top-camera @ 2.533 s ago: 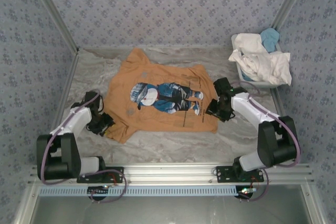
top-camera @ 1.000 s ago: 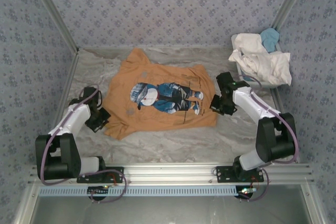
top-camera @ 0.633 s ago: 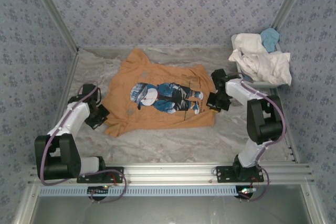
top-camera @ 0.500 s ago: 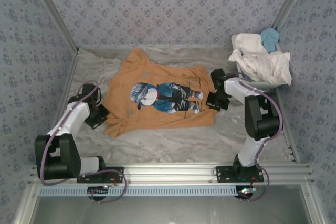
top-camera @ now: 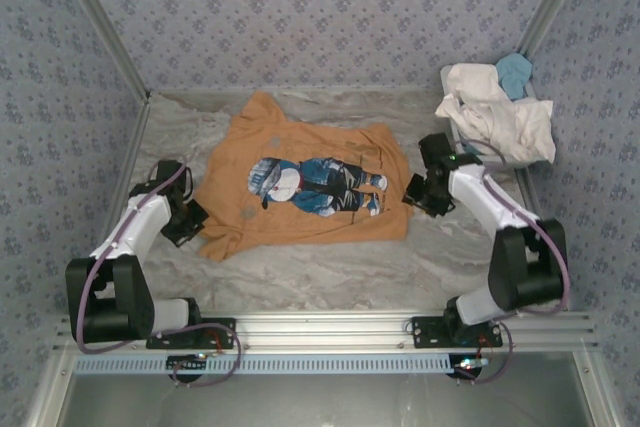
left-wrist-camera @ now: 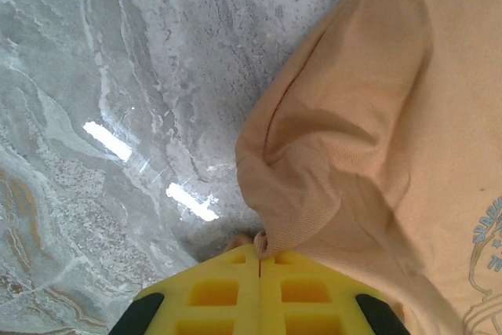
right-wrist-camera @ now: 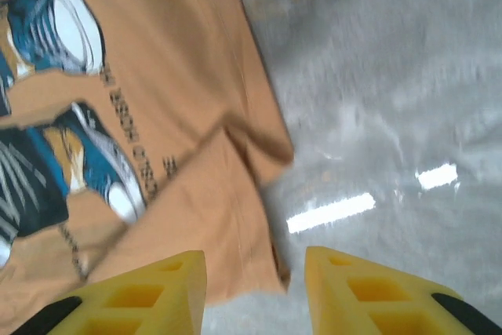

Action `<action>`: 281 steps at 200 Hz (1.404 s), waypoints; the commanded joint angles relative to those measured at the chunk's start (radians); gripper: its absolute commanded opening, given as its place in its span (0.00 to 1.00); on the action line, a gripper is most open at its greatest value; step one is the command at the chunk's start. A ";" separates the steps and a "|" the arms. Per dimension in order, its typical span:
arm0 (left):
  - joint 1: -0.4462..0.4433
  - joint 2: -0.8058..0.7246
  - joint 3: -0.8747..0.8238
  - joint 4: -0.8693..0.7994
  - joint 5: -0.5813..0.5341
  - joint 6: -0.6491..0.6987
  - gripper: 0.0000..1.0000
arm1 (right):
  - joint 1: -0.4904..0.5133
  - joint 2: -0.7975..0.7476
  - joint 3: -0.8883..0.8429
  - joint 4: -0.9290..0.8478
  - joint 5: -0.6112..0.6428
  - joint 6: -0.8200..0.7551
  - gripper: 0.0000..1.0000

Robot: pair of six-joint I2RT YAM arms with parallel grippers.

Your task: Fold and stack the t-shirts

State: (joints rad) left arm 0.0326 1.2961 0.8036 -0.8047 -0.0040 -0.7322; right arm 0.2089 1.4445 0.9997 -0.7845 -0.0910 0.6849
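Left wrist view: left gripper (left-wrist-camera: 259,255) clamped on bunched edge of tan-orange t-shirt (left-wrist-camera: 376,115). Right gripper (right-wrist-camera: 255,263) parted, empty, hem (right-wrist-camera: 243,217) just ahead. Judged light, limp, drapey; best pinched at corners.

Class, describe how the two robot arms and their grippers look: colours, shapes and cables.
The left arm and right arm have white rounded links between bulky black joints, with a thin purple cable looping along each. The left gripper and right gripper have blocky yellow fingers moulded with square recesses, with black parts behind.
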 commanded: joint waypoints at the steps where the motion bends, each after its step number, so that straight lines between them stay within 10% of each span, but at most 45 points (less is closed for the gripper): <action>1: 0.002 -0.021 0.005 -0.028 0.010 0.020 0.00 | 0.042 -0.069 -0.127 -0.005 -0.069 0.197 0.40; 229: -0.002 -0.043 -0.021 -0.017 0.035 0.002 0.00 | 0.035 0.126 -0.216 0.179 -0.149 0.358 0.34; 281: -0.005 -0.044 -0.021 -0.018 0.046 -0.002 0.00 | 0.019 0.146 -0.191 0.238 -0.102 0.314 0.12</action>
State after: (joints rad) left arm 0.0315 1.2640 0.7902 -0.8089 0.0151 -0.7261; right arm 0.2317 1.5440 0.7918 -0.6655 -0.2466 1.0325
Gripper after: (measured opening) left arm 0.039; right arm 0.150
